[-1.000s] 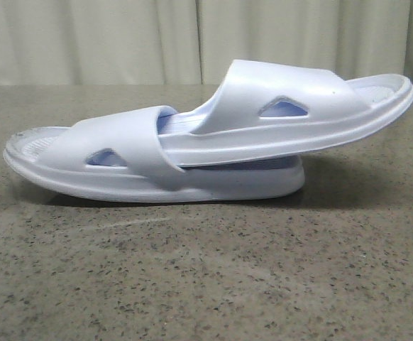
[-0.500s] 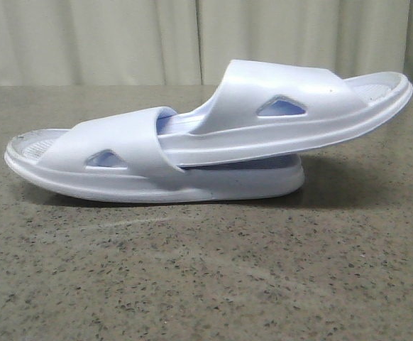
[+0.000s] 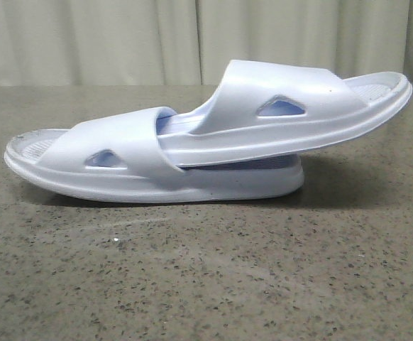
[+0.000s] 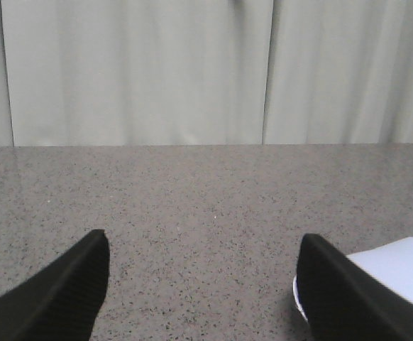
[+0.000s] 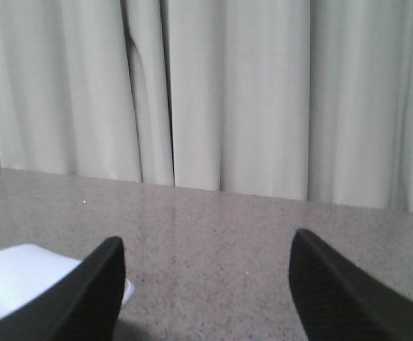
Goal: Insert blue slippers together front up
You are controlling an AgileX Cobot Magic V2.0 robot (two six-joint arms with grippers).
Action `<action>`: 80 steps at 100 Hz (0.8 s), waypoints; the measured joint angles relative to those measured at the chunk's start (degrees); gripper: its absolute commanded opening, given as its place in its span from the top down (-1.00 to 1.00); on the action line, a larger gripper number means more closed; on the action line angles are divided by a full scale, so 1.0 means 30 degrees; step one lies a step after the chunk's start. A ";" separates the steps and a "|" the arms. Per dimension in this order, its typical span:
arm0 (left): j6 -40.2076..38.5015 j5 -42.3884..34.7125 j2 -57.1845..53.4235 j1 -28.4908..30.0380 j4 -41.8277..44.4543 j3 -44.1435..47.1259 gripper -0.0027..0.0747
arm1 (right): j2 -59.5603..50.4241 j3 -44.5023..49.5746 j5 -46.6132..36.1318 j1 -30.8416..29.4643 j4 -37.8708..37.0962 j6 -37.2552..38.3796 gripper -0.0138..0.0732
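Two pale blue-white moulded foam slippers sit nested across the middle of the front view on the speckled grey stone table [image 3: 206, 277]. The lower slipper [image 3: 114, 160] lies flat on its sole at centre left. The upper slipper [image 3: 292, 106] has its heel pushed under the lower one's wide strap, and its other end tilts up toward the upper right, clear of the table. Pale curtains [image 3: 121, 39] hang behind.

The left gripper [image 4: 203, 291] is spread wide, holding nothing; a white edge, probably a slipper, shows behind one finger. The right gripper [image 5: 206, 291] is likewise apart and empty.
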 measured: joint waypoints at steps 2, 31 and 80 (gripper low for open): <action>0.0000 0.0000 0.0000 0.0000 0.0000 0.0041 -0.32 | -0.0033 0.0155 -0.0050 0.0000 0.0000 0.0000 -0.29; 0.0000 -0.0052 0.0000 0.0000 0.0000 0.0113 0.04 | -0.0067 0.1288 -0.1420 0.0000 0.0000 0.0000 0.01; 0.0028 -0.0088 0.0000 0.0000 0.0000 0.0113 0.89 | -0.0067 0.1288 -0.1936 0.0000 0.0000 0.0000 0.93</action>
